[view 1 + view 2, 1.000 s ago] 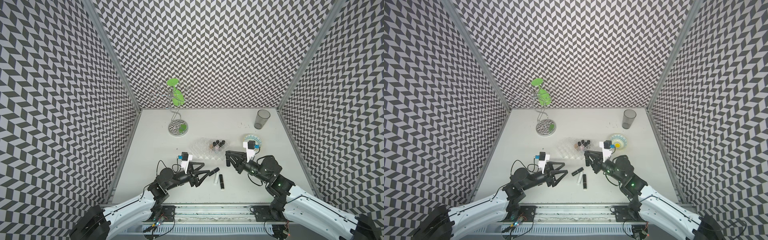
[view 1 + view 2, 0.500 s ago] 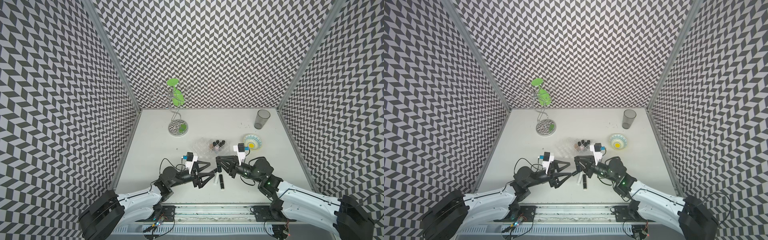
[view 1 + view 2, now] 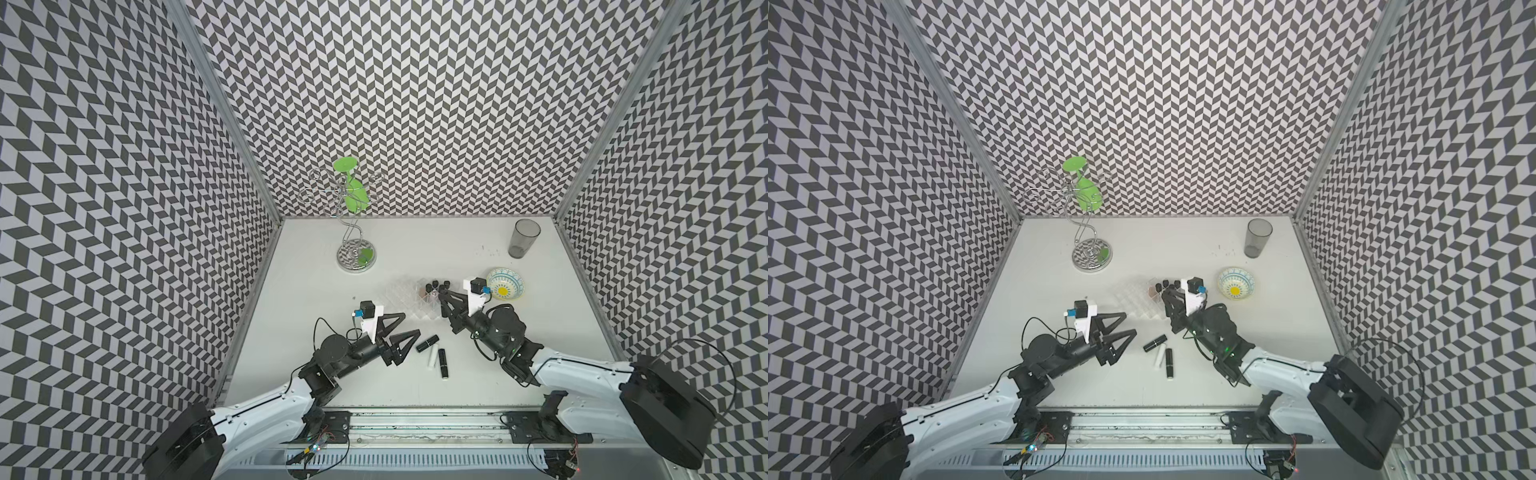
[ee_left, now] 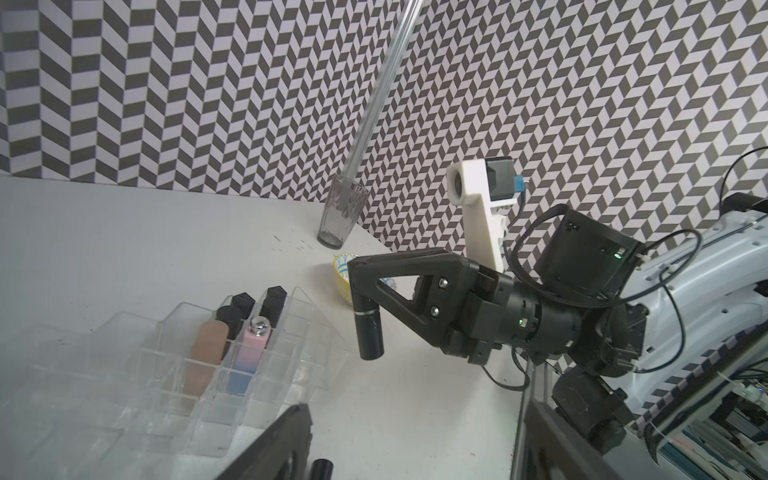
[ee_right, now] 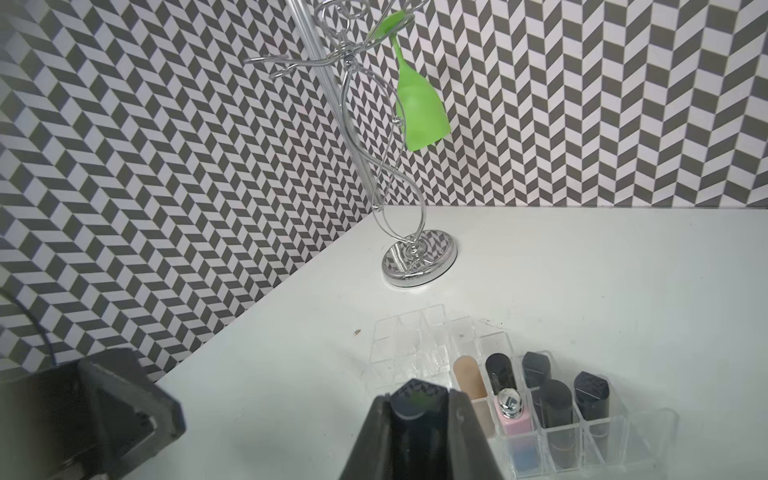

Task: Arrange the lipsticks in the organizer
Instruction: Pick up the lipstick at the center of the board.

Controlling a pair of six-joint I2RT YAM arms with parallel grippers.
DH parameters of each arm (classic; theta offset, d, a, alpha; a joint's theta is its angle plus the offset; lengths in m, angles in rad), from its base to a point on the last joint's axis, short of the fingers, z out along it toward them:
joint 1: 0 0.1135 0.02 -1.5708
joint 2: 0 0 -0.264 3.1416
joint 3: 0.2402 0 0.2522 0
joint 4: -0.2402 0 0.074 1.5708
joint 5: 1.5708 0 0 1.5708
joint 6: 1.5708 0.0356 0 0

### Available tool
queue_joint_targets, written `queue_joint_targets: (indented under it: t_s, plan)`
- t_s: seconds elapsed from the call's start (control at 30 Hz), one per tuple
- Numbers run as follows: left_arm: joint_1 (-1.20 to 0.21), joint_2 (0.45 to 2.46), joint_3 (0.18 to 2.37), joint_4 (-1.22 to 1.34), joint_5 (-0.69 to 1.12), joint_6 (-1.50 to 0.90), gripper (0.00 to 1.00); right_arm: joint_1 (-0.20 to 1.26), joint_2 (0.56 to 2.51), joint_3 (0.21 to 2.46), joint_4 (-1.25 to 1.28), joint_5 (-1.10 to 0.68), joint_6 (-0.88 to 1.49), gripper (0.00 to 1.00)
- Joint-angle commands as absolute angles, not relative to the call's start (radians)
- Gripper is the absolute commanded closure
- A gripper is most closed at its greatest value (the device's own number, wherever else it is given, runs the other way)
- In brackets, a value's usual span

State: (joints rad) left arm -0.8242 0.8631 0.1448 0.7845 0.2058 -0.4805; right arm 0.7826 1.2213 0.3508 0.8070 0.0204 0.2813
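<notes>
- Black glossy lipstick tube (image 4: 370, 332) hangs upright, pinched at its cap by the right hand (image 4: 364, 302), just beside the clear acrylic stepped organizer (image 4: 291, 332).
- Lowered off-centre, it could catch a divider and tip, or knock the tan, pink-blue and black lipsticks (image 5: 512, 415) standing inside.
- Left hand (image 3: 410, 325), spread and empty, sits before the organizer by three loose lipsticks (image 3: 433, 358) on the white bench (image 3: 374, 249); a sweep could roll them.
</notes>
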Motion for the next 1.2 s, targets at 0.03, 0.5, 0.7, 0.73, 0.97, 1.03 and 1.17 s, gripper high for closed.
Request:
queue_joint_targets:
  t_s: [0.03, 0.5, 0.7, 0.73, 0.97, 1.03, 1.17]
  plan:
    - [-0.763, 0.982, 0.136, 0.894, 0.303, -0.463, 0.18, 0.785, 1.184, 0.345, 0.986, -0.229, 0.405, 0.89]
    - [-0.763, 1.212, 0.147, 1.253, 0.581, -0.525, 0.27, 0.844, 1.191, 0.307, 1.063, -0.395, 0.577, 0.88]
    - [-0.767, 1.279, 0.179, 1.318, 0.679, -0.564, 0.38, 0.847, 1.228, 0.289, 1.207, -0.465, 0.652, 0.87]
    - [-0.768, 1.280, 0.179, 1.324, 0.684, -0.568, 0.39, 0.847, 1.236, 0.294, 1.214, -0.472, 0.658, 0.87]
    - [-0.791, 1.235, 0.164, 1.306, 0.663, -0.544, 0.47, 0.853, 1.304, 0.304, 1.277, -0.488, 0.690, 0.87]
    - [-0.794, 1.237, 0.166, 1.303, 0.666, -0.544, 0.47, 0.854, 1.331, 0.308, 1.314, -0.498, 0.705, 0.87]
    - [-0.793, 1.252, 0.168, 1.331, 0.689, -0.563, 0.52, 0.867, 1.379, 0.330, 1.370, -0.517, 0.726, 0.86]
